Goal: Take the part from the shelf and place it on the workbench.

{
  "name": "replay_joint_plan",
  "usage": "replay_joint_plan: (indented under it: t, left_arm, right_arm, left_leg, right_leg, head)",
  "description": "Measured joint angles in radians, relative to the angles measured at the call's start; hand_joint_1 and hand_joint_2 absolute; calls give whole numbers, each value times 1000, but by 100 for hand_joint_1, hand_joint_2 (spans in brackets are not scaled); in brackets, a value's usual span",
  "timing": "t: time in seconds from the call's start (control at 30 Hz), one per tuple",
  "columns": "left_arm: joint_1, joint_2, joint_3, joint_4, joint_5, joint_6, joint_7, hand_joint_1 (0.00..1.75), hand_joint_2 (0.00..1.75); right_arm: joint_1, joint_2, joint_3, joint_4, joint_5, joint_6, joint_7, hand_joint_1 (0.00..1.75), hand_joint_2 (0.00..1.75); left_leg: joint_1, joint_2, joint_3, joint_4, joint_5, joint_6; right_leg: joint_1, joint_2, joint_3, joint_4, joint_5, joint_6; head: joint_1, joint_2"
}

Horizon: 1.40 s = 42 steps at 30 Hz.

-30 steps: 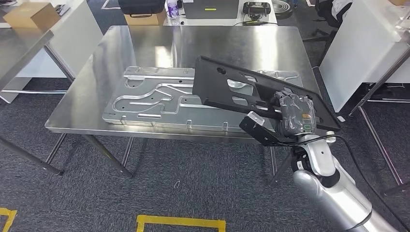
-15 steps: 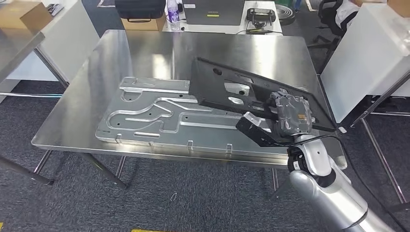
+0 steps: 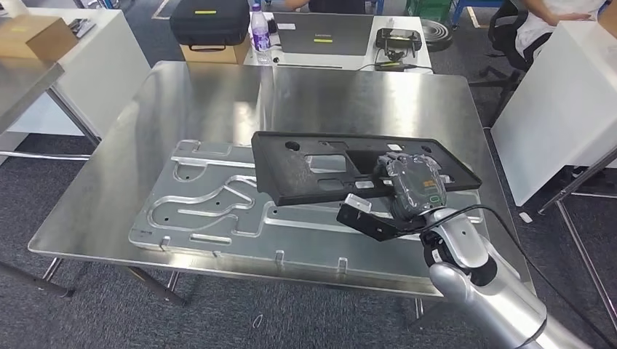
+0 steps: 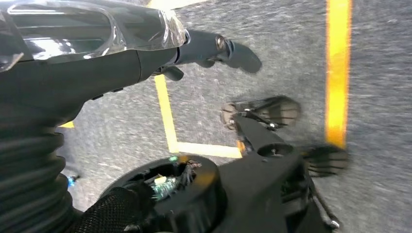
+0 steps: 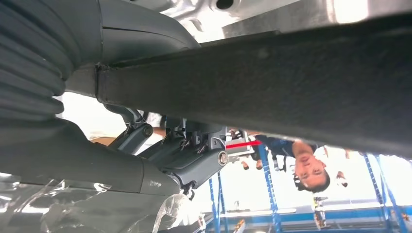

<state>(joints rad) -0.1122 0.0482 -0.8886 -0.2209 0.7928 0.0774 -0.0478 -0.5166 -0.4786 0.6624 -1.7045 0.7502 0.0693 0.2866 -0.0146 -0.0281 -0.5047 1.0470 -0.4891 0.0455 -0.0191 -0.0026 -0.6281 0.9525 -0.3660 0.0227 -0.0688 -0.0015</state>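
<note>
The part is a long flat black panel (image 3: 305, 171) with cut-outs. My right hand (image 3: 411, 185) grips its right end and holds it nearly level just above the steel workbench (image 3: 349, 94), over the right half of a silver stamped plate (image 3: 204, 211) lying there. In the right wrist view the black panel (image 5: 291, 82) runs across the picture, with my right hand (image 5: 184, 155) clamped on its edge. My left hand (image 4: 145, 53) hangs over grey carpet with yellow tape lines and holds nothing.
White tables flank the workbench on both sides. A cardboard box (image 3: 36, 35) sits at the far left. Beyond the bench are a black case (image 3: 209, 20), a bottle (image 3: 260, 25) and a grey laptop (image 3: 324, 33). A person (image 3: 538, 18) sits at the far right.
The view has closed in on the workbench. The right hand has carried the black panel leftward and lower, levelling it over the silver plate.
</note>
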Motion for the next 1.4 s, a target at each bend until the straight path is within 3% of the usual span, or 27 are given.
replay_joint_plan:
  t: [0.03, 0.1, 0.17, 0.2, 0.23, 0.3, 0.33, 0.37, 0.43, 0.47, 0.53, 0.6, 0.67, 0.7, 0.8, 0.87, 0.93, 1.0, 1.07, 1.13, 1.17, 1.2, 1.27, 1.3, 1.33, 1.4]
  left_arm:
    - [-1, 0, 0, 0, -1, 0, 0, 0, 175]
    - [-1, 0, 0, 0, -2, -1, 0, 0, 175]
    - [-2, 0, 0, 0, -2, -1, 0, 0, 175]
    - [-2, 0, 0, 0, -2, -1, 0, 0, 175]
    - [-2, 0, 0, 0, -2, -1, 0, 0, 175]
    - [1, 0, 0, 0, -1, -1, 0, 0, 175]
    - [2, 0, 0, 0, 0, -1, 0, 0, 175]
    - [3, 0, 0, 0, 1, -1, 1, 0, 175]
    - [2, 1, 0, 0, 1, 0, 0, 0, 175]
    - [1, 1, 0, 0, 1, 1, 0, 0, 175]
    - [2, 2, 0, 0, 1, 2, -2, 0, 175]
    - [4, 2, 0, 0, 2, 3, -3, 0, 175]
    - [9, 2, -1, 0, 3, 3, -3, 0, 175]
    - [11, 2, -1, 0, 4, 3, -3, 0, 175]
    - [14, 0, -1, 0, 7, 2, -2, 0, 175]
    - [14, -2, -1, 0, 9, 1, -1, 0, 175]
    - [12, -2, -1, 0, 11, 0, 0, 0, 175]
    - [11, 0, -1, 0, 12, 1, 0, 0, 175]
    - [9, 1, -1, 0, 9, 5, 1, 0, 175]
    - [9, 3, -1, 0, -1, 10, -6, 0, 175]
    - [9, 4, -1, 0, -6, 12, -14, 0, 175]
    - [9, 5, -1, 0, -10, 12, -21, 0, 175]
    - [9, 7, -1, 0, -12, 12, -30, 0, 175]
    - [10, 7, -1, 0, -12, 10, -31, 0, 175]
    - [10, 7, -1, 0, -13, 8, -31, 0, 175]
    - [10, 6, -1, 0, -16, 6, -30, 0, 87]
  right_arm:
    - [-1, 1, 6, 0, -2, 5, -3, 175, 175]
    - [-3, 3, 21, 0, -9, 17, -7, 175, 175]
    - [-4, 4, 36, 0, -16, 27, -8, 175, 175]
    - [-4, 5, 42, 0, -19, 30, -7, 175, 175]
    - [-5, 5, 47, 0, -20, 31, -5, 175, 175]
    - [-7, 6, 53, 1, -23, 33, 0, 175, 175]
    - [-9, 7, 55, 1, -24, 34, 2, 175, 175]
    - [-11, 7, 57, 2, -26, 34, 5, 175, 175]
    - [-15, 6, 60, 3, -27, 35, 10, 175, 175]
    - [-17, 5, 61, 4, -28, 34, 14, 175, 175]
    - [-21, 2, 62, 5, -28, 33, 20, 175, 175]
    - [-21, -3, 64, 6, -29, 32, 25, 175, 175]
    - [-20, -8, 64, 8, -29, 32, 30, 175, 175]
    - [-20, -10, 64, 9, -29, 32, 32, 175, 175]
    - [-22, -15, 63, 9, -29, 30, 37, 175, 175]
    - [-23, -21, 59, 9, -29, 27, 42, 175, 175]
    - [-24, -27, 53, 8, -29, 25, 47, 175, 175]
    - [-25, -29, 47, 8, -29, 23, 50, 175, 175]
    - [-24, -30, 45, 8, -29, 22, 50, 175, 175]
    - [-19, -31, 43, 8, -28, 21, 52, 175, 175]
    - [-14, -32, 42, 8, -27, 21, 54, 131, 131]
    - [-9, -33, 40, 8, -27, 21, 55, 87, 87]
    - [-4, -35, 36, 8, -27, 20, 57, 0, 0]
    - [-4, -36, 34, 8, -27, 19, 57, 0, 0]
    - [-4, -37, 32, 8, -27, 18, 58, 0, 0]
    - [-3, -38, 28, 8, -26, 15, 58, 0, 0]
  left_leg:
    - [4, 5, -38, 61, -16, -8]
    - [13, 9, -123, 170, -76, -23]
    - [21, 11, -169, 186, -118, -31]
    - [23, 13, -170, 149, -108, -31]
    - [24, 15, -160, 87, -66, -31]
    - [22, 23, -136, -38, 58, -25]
    - [18, 25, -128, -74, 103, -18]
    - [14, 25, -124, -89, 123, -8]
    - [10, 18, -106, -93, 119, 14]
    - [10, 16, -94, -98, 116, 25]
    - [9, 11, -69, -104, 109, 41]
    - [2, 6, -53, -105, 94, 50]
    - [-7, 2, -33, -105, 75, 54]
    - [-12, 1, -21, -105, 65, 55]
    - [-22, 1, 14, -107, 35, 53]
    - [-25, 2, 26, -107, 24, 48]
    - [-27, 2, 29, -95, 23, 42]
    - [-24, 5, 3, -38, 20, 31]
    - [-11, 8, -66, 76, -15, 10]
    - [9, 10, -142, 175, -69, -12]
    - [18, 11, -162, 185, -77, -23]
    - [28, 12, -166, 159, -60, -35]
    - [48, 16, -134, 29, 35, -61]
    - [53, 15, -118, -32, 69, -67]
    - [55, 14, -106, -71, 89, -65]
    - [52, 10, -101, -84, 91, -43]
  right_leg:
    - [0, -1, 8, 0, -8, -4]
    - [-1, -2, 25, 0, -26, -6]
    - [-2, -1, 50, 0, -48, -3]
    - [-3, -1, 66, 0, -60, 0]
    - [-4, -2, 82, 0, -72, 4]
    - [-4, -3, 112, -1, -96, 14]
    - [-4, -4, 123, -3, -105, 21]
    - [-4, -5, 131, -3, -109, 29]
    - [-7, -5, 135, 13, -106, 44]
    - [-8, -5, 124, 43, -104, 48]
    - [-9, -4, 68, 142, -121, 49]
    - [-6, -2, -14, 254, -171, 49]
    - [1, 0, -67, 287, -200, 44]
    - [6, 1, -70, 257, -184, 38]
    - [29, 2, -21, 68, -47, 1]
    - [40, 5, 3, 0, -3, -17]
    - [37, 6, 18, -15, -4, -23]
    - [28, 4, 38, -25, -5, -25]
    - [19, 3, 50, -28, -11, -24]
    - [10, 4, 58, -28, -21, -17]
    - [3, 4, 63, -27, -27, -12]
    - [-4, 5, 70, -27, -33, -5]
    - [-17, 5, 84, -23, -49, 13]
    - [-20, 6, 88, -19, -55, 22]
    - [-21, 7, 89, -17, -61, 31]
    - [-21, 9, 89, -14, -70, 46]
  head:
    - [0, 0]
    - [-1, 0]
    - [-1, 0]
    - [-1, 0]
    - [-1, 0]
    - [-1, 0]
    - [-1, 0]
    - [-2, 0]
    - [-2, 0]
    - [-1, 0]
    - [2, 0]
    - [5, 0]
    - [6, 0]
    - [7, 0]
    - [6, 0]
    - [6, 0]
    - [8, 0]
    - [10, 0]
    - [10, 0]
    - [9, 0]
    - [9, 0]
    - [9, 0]
    - [8, 0]
    - [7, 0]
    - [6, 0]
    - [7, 0]
